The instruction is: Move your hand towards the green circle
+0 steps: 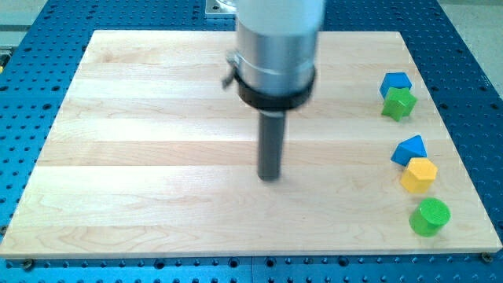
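The green circle is a short green cylinder near the view's bottom right corner of the wooden board. My tip is moving just over the board near its middle, well to the left of the green circle and a little above it in the view. The rod hangs from a wide grey arm end at the view's top centre. Nothing touches my tip.
A yellow hexagon block sits just above the green circle, with a blue triangle block touching it above. Further up the right side, a blue block sits against a green block. A blue perforated table surrounds the board.
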Motion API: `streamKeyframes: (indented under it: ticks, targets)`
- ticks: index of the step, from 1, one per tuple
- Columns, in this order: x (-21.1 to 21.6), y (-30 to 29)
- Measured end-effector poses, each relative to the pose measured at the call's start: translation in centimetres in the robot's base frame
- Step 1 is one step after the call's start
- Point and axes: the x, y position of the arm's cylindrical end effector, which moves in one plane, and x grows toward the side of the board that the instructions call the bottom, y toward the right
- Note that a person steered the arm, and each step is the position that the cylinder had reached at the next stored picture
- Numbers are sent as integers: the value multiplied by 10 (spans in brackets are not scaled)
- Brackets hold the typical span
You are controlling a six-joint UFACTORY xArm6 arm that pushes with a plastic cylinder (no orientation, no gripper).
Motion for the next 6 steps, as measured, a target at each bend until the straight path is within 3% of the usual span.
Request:
streamKeyframes:
  ticks: [1, 2, 6]
  targets:
    - [59, 28]
    - [83, 33]
    - [84, 120]
